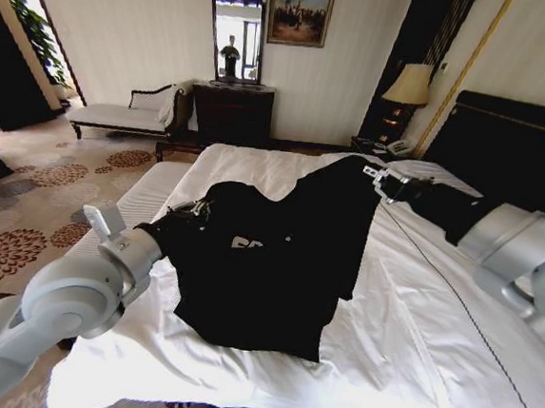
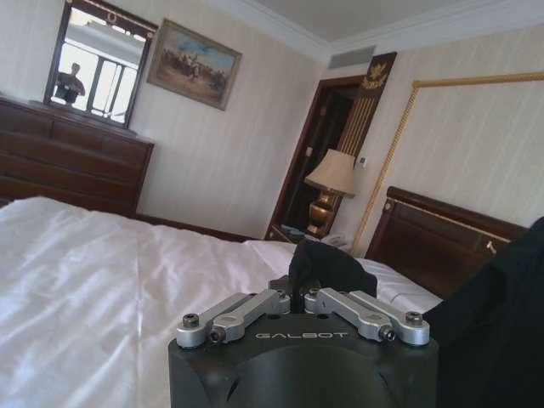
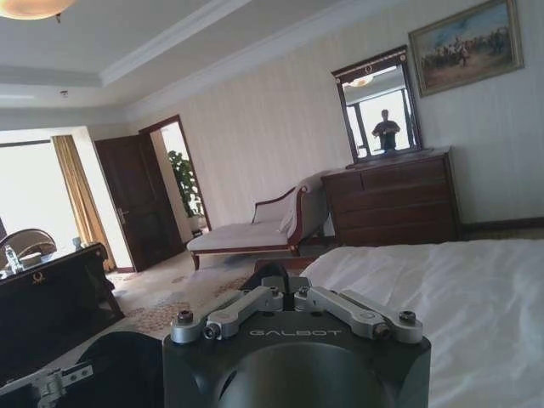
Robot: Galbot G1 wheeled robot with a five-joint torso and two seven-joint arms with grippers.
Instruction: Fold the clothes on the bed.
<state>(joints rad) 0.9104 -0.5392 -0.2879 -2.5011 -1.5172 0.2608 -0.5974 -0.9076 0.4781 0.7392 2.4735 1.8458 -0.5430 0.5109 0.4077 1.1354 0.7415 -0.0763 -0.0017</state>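
Black T-shirt (image 1: 267, 261): partly lifted off the white bed (image 1: 412, 350), stretched between both arms, its near portion lying flat on the duvet with white lettering showing at mid-chest. Left end effector (image 1: 194, 210): at the shirt's left edge, clenched on a pinch of the black fabric. Right end effector (image 1: 382, 178): at the far right, near the dark headboard (image 1: 507, 139), grasping the shirt's far corner, raised above the bedding. Lamp (image 1: 409, 85): far right of the bed. Chaise longue (image 1: 127, 115): far left by the wall
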